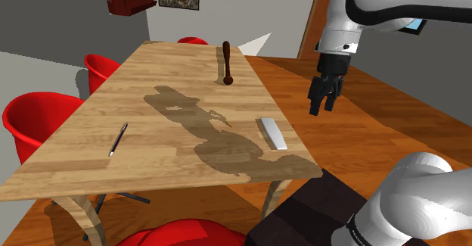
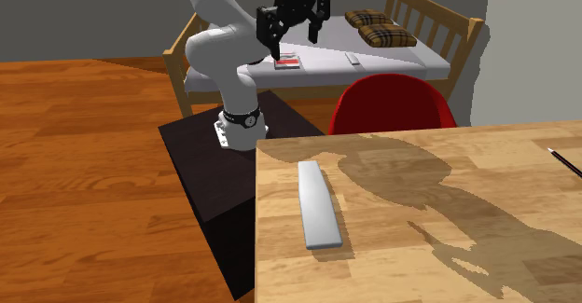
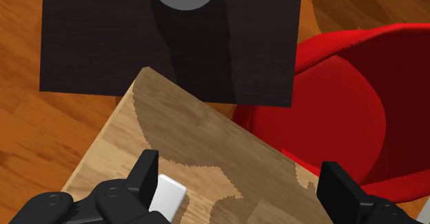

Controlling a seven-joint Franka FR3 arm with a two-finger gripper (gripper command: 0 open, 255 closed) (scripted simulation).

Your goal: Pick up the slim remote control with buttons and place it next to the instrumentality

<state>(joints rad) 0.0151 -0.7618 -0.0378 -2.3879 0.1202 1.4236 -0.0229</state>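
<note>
The black gripper (image 1: 323, 108) hangs in the air above the near corner of the wooden tabletop (image 1: 83, 157). Its fingers (image 3: 146, 176) are spread wide apart with nothing between them. Below them the slim remote (image 1: 271, 133), drawn plain grey, lies flat on the wood close to the table's edge. In the wrist view one end of it peeks out just beside one finger, beneath it and not touched. Also under the fingers, off the tabletop, are the dark stand (image 3: 172, 43) and a red chair (image 3: 344, 105) tucked against the table's side. Farther from the fingers, across the wood, a thin pen (image 1: 118, 139) lies flat, well apart from the remote. Farthest off, at the far end of the tabletop, a dark brown club-shaped tool (image 1: 227, 63) stands upright by itself, well apart from both the remote and the fingers.
</note>
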